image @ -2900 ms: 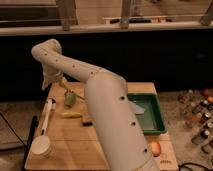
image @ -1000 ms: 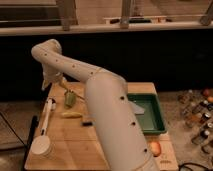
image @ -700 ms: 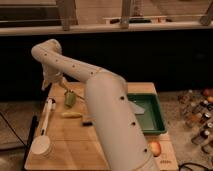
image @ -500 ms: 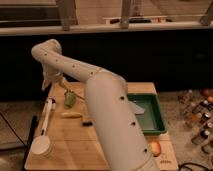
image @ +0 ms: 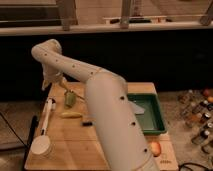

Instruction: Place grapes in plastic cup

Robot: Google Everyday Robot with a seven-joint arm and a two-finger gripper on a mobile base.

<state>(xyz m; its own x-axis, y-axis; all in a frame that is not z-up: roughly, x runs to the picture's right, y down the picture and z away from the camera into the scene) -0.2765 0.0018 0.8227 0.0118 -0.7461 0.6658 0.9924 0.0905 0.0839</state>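
— Where's the arm (image: 107, 115)?
— It reaches over the wooden table (image: 65, 145); the gripper (image: 64, 86) hangs at its far left, high above the table top.
— Grapes? Grip?
— Cannot make out the grapes; the gripper is open and empty.

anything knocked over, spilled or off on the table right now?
Nothing looks spilled or broken. The plastic cup appears to be tilted rather than upright, below the hand at the table's far left. The green tray sits flat and the white cylinder stands upright. No grapes are visible.
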